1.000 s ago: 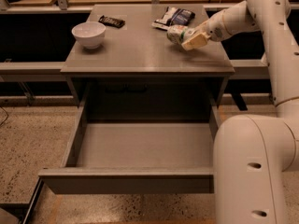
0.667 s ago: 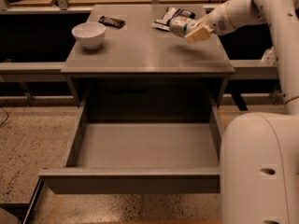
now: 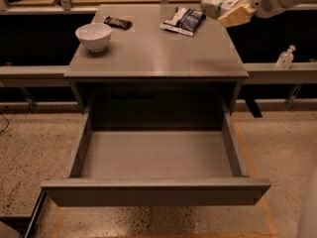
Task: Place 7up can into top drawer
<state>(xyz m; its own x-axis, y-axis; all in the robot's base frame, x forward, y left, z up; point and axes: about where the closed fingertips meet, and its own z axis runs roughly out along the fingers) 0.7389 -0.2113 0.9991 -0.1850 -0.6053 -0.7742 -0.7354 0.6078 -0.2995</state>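
Note:
The 7up can (image 3: pixel 216 4), whitish with green patches, is held on its side in my gripper (image 3: pixel 225 10) above the back right corner of the grey cabinet top (image 3: pixel 148 53). The gripper is shut on the can, with a tan finger (image 3: pixel 236 15) showing below it. The arm reaches in from the upper right. The top drawer (image 3: pixel 156 191) is pulled fully open below the cabinet top, and nothing lies inside it.
A white bowl (image 3: pixel 93 36) stands at the left of the top, with a dark bar (image 3: pixel 118 22) behind it. A blue-and-white snack bag (image 3: pixel 183 21) lies at the back, left of the can. A clear bottle (image 3: pixel 286 58) sits on the ledge at right.
My gripper has lifted the can off the cabinet top and carried it up and to the right. The arm's near body has left the lower right of the view.

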